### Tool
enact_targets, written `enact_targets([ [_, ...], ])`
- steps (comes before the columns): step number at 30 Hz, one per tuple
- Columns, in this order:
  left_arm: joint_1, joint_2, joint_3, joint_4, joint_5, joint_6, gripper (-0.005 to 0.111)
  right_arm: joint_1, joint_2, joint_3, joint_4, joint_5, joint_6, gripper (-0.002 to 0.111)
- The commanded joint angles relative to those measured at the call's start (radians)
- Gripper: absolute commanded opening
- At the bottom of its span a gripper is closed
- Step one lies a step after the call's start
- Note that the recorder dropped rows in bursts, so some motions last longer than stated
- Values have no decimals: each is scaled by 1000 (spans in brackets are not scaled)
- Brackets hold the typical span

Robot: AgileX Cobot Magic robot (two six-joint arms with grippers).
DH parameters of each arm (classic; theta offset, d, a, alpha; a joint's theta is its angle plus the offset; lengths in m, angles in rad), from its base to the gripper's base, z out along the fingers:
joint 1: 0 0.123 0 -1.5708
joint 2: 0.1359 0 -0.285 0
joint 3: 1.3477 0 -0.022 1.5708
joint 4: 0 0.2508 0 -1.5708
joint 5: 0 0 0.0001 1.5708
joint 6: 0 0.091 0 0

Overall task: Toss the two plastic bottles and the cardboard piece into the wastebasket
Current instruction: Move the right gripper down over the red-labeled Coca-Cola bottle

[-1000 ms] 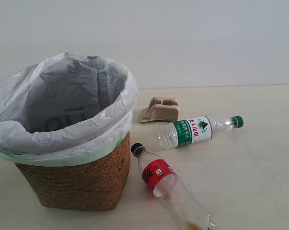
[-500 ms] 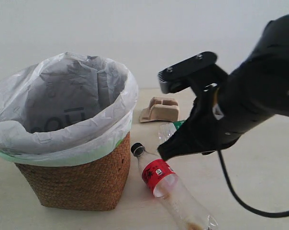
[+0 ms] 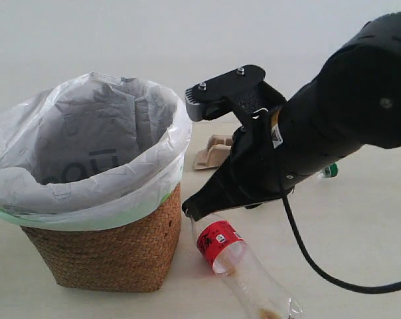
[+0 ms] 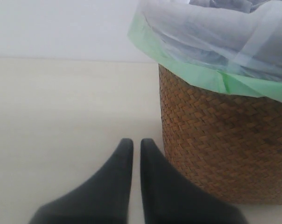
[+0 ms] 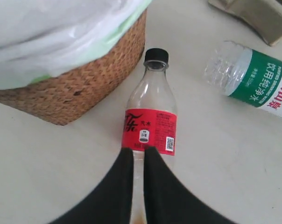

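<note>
1. While nothing showed inside it yet, the wastebasket (image 3: 101,256) stood at the left; its inside bottom was out of sight.
2. The left gripper (image 4: 136,145) hung near the wicker wall, fingers pressed together and holding nothing.
3. The red-label bottle (image 3: 220,242) lay on the table (image 3: 360,252) just beside the basket. The right gripper (image 3: 191,211) hovered over it, clenched to a sliver and empty.
4. The cardboard piece (image 3: 212,151) and the green-label bottle (image 3: 329,171) lay behind, mostly hidden by the right arm (image 3: 346,100). All three items were left to throw.
</note>
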Motion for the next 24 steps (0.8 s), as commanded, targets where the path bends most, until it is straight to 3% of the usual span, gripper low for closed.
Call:
enact_targets([
  [1,3,-2,3,2,-3,-9,6,2,-58,-5,8,0,-25,4],
  [5,3,-2,3,2,-3,-9,6,2,-115,13,74,26,-87,4],
  [16,3,-2,3,2,-3,-9,6,-7,-299,252,156,-169,-112,4],
  [21,3,-2,3,2,-3,-9,6,-11,-346,292,434,-240,-452,4],
  [24,3,-2,3,2,-3,-9,6,-11,-350,309,464,-242,-530,4],
])
